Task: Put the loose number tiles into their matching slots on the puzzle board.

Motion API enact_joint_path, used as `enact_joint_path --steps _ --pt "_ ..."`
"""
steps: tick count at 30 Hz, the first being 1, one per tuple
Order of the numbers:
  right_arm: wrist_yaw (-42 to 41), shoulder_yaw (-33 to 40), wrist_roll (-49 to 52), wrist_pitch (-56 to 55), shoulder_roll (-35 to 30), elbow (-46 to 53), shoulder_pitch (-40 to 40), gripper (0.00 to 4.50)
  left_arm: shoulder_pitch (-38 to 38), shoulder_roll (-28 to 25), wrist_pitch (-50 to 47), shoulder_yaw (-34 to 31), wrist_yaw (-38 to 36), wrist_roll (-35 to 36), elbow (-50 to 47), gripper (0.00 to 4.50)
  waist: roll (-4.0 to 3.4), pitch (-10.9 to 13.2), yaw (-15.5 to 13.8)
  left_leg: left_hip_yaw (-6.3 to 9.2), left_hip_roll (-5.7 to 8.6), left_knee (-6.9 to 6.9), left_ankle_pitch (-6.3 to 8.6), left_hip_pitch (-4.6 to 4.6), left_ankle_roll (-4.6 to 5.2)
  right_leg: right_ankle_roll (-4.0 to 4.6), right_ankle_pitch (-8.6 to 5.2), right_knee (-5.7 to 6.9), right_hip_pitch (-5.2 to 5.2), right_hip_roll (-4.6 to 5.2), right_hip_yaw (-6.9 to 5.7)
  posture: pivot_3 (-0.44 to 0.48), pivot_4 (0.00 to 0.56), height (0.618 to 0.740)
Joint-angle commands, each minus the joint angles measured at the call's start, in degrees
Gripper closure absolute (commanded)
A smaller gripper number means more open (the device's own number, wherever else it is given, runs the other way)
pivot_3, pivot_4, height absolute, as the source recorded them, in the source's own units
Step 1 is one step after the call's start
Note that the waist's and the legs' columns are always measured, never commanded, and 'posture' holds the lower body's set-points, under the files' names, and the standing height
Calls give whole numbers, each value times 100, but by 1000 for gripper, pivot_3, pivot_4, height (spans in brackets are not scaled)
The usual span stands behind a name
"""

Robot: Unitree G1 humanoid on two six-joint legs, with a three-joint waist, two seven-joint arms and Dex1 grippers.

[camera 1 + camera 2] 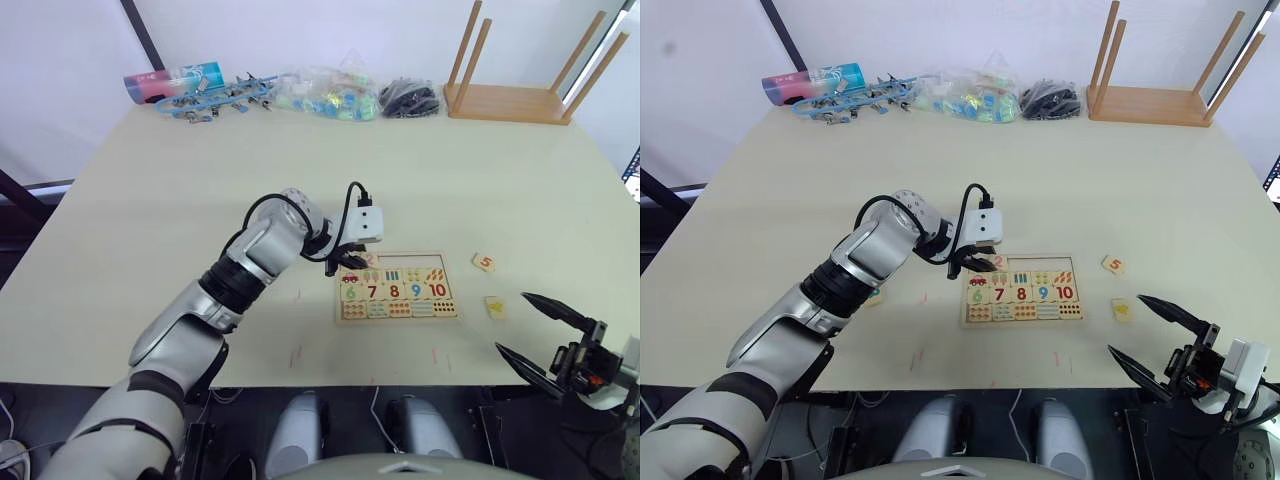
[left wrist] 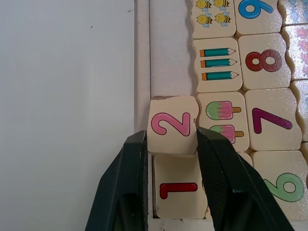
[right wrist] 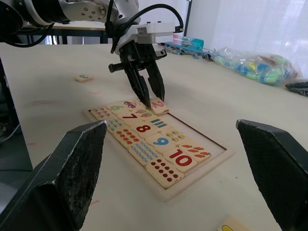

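wooden dowel stand (image 1: 508, 100), perhaps cables (image 1: 408, 98)

The left claw (image 2: 172, 144) grips the pink 2 tile (image 2: 172, 125) between its two black fingers (image 2: 129, 163), the tile tilted over the top row of the puzzle board (image 2: 142, 72). Directly beneath it, between the fingers, the red 1 tile (image 2: 178, 190) lies in its slot. Just beyond the claw's right finger sit the ice-lolly tile (image 2: 222, 118) and the 7 tile (image 2: 269, 120). Pale desk (image 2: 67, 96) lies off the other finger.

Bright, even light on the counter (image 1: 150, 200); shadows soft and faint; the right pincer's fingers (image 3: 62, 168) loom blurred.
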State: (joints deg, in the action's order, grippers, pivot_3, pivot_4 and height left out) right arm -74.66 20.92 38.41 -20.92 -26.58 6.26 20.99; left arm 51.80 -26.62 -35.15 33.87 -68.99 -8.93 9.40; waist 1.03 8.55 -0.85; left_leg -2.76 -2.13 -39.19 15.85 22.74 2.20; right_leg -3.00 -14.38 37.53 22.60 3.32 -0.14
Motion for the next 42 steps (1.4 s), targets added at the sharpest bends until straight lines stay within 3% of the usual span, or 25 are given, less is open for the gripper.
enact_joint_path --steps 1,36,38,39,42 --pt "8 62 51 -121 12 104 34 0 93 21 103 -13 -16 -32 -41 3514 0 0 -1 0 0 0 0 0 0 0 0 0 0 0 0 0 150 737" --pt "140 22 -12 -132 -16 107 -3 0 133 107 226 -42 -33 -72 60 3514 0 0 -4 0 0 0 0 0 0 0 0 0 0 0 0 0 150 737" --pt "161 15 -15 -111 -23 140 8 0 140 102 224 -51 -24 -75 54 2489 0 0 -4 0 0 0 0 0 0 0 0 0 0 0 0 0 150 737" --pt "188 9 -14 -83 -30 172 6 0 153 119 153 -64 -26 -59 59 2198 0 0 -3 0 0 0 0 0 0 0 0 0 0 0 0 0 150 737" --pt "233 -6 -16 -38 -48 222 0 0 184 129 126 -79 -23 -52 69 2198 0 0 -2 0 0 0 0 0 0 0 0 0 0 0 0 0 150 737"
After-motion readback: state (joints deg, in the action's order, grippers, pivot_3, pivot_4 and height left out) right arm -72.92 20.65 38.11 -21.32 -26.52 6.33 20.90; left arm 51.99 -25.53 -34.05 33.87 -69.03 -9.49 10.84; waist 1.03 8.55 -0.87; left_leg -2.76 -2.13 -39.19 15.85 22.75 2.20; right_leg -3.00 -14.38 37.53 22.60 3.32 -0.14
